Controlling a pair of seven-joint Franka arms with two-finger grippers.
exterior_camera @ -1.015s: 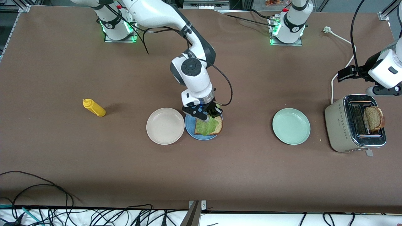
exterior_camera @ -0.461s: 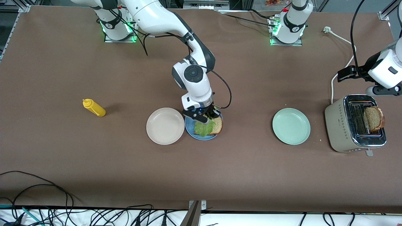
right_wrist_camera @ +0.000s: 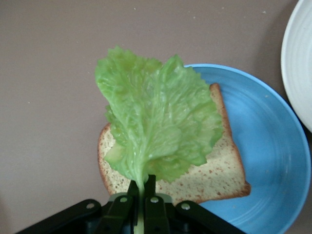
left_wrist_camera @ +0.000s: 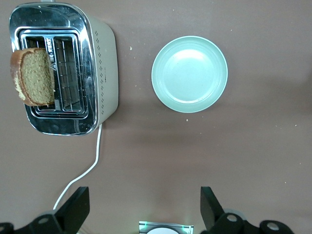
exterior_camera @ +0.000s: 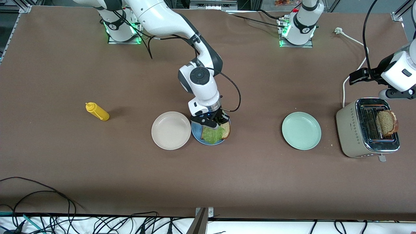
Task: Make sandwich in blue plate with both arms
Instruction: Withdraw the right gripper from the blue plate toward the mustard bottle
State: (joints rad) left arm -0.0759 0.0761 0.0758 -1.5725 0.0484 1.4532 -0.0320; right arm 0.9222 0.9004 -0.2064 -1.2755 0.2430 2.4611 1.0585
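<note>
The right gripper (exterior_camera: 215,122) is low over the blue plate (exterior_camera: 196,131), its jaws pinched together on the stem end of the lettuce leaf (right_wrist_camera: 158,126). In the right wrist view the leaf runs lengthwise away from the fingertips (right_wrist_camera: 146,187), its pale midrib marking the long axis and its ruffled tip pointing away from the gripper, out past the crust and the plate's rim. The leaf lies over a single bread slice (right_wrist_camera: 214,173) that sits flat in the blue plate; the slice covers only part of the plate, leaving a bare blue crescent toward the cream-white plate (exterior_camera: 171,130). In the front view the blue plate sits just beside the cream-white plate, their rims touching or nearly so, with the mint-green plate (exterior_camera: 301,130) well apart toward the left arm's end of the table. The left gripper (left_wrist_camera: 141,214) hangs up in the air with its jaws wide apart and nothing between them, looking down on the toaster (exterior_camera: 366,128) and the mint-green plate. A second bread slice (exterior_camera: 386,122) stands upright in one toaster slot. A yellow squeeze bottle (exterior_camera: 97,111) lies tilted toward the right arm's end of the table.
</note>
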